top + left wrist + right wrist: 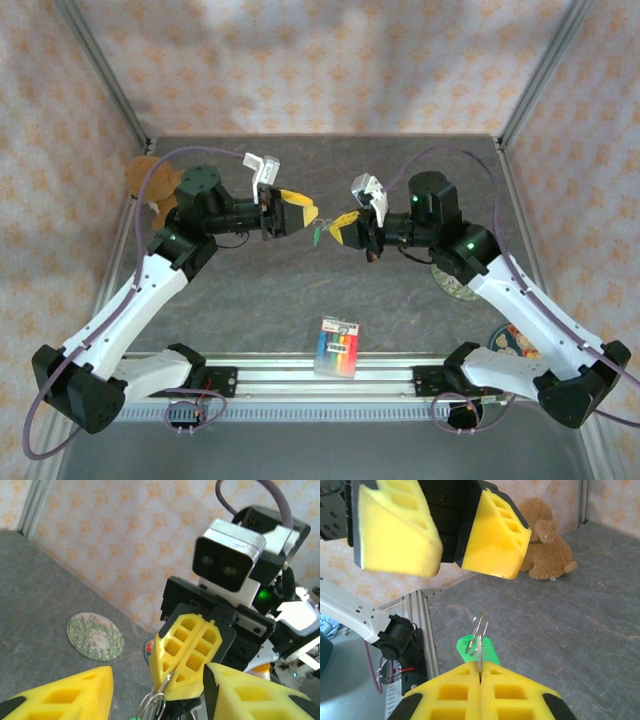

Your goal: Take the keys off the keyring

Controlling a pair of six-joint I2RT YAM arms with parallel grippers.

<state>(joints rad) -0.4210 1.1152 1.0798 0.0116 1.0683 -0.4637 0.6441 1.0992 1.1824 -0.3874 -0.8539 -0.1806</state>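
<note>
Your right end effector (480, 692) was clamped shut on the keyring (480, 626), which stuck out past its yellow fingertips, held well above the counter (300, 300). The green-headed key (490, 652) sat at that ring, just beside the fingertips. Your left end effector (451, 562) faced it with fingers spread apart, gripping nothing, near the ring but not touching it. A rainbow-striped pack (337, 347) lay at the counter's near edge.

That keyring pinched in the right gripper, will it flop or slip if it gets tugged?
Likely stiff: the keyring is thin wire standing upright above the right gripper. Smooth metal, so it may slip. The green key could swing.
</note>
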